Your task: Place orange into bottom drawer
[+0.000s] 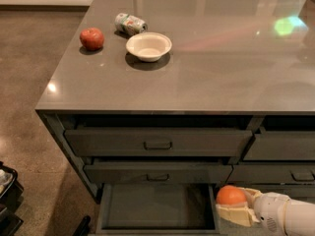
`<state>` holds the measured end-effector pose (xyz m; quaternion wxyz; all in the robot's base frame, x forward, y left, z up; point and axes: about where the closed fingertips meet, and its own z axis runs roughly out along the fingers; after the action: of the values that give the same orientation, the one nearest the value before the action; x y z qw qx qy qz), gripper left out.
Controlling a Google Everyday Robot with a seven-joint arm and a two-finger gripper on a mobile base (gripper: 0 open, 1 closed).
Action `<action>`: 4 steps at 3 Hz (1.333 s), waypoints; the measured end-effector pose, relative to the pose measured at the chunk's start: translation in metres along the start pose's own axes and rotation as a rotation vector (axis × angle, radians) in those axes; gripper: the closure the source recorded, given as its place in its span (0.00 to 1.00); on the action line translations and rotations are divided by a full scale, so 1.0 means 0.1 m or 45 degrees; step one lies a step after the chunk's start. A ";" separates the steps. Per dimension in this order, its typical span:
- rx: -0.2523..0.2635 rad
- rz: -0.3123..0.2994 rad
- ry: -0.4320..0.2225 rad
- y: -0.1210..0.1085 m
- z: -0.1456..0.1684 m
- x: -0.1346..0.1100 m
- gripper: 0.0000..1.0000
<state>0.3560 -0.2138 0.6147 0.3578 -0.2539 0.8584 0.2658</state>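
Gripping round orange [231, 194], end effector [229, 204] just R of open bottom drawer [156, 206].

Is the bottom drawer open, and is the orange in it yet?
Open, orange not in. The bottom drawer is pulled out, its floor bare; the gripper holds the orange just beyond its right edge.

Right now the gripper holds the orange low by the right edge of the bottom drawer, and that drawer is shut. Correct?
Not quite. The bottom drawer is not shut: it is pulled open, and the camera view shows its flat floor. The rest stands: the gripper holds the orange low by the drawer's right edge.
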 end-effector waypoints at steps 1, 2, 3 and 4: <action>-0.001 -0.001 0.000 0.00 0.00 0.00 1.00; -0.056 0.077 -0.007 -0.16 0.26 0.20 1.00; -0.185 0.217 0.030 -0.36 0.83 0.61 1.00; -0.302 0.320 0.063 -0.43 1.42 1.07 1.00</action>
<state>0.3852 -0.1805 0.4371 0.2680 -0.1917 0.8545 0.4016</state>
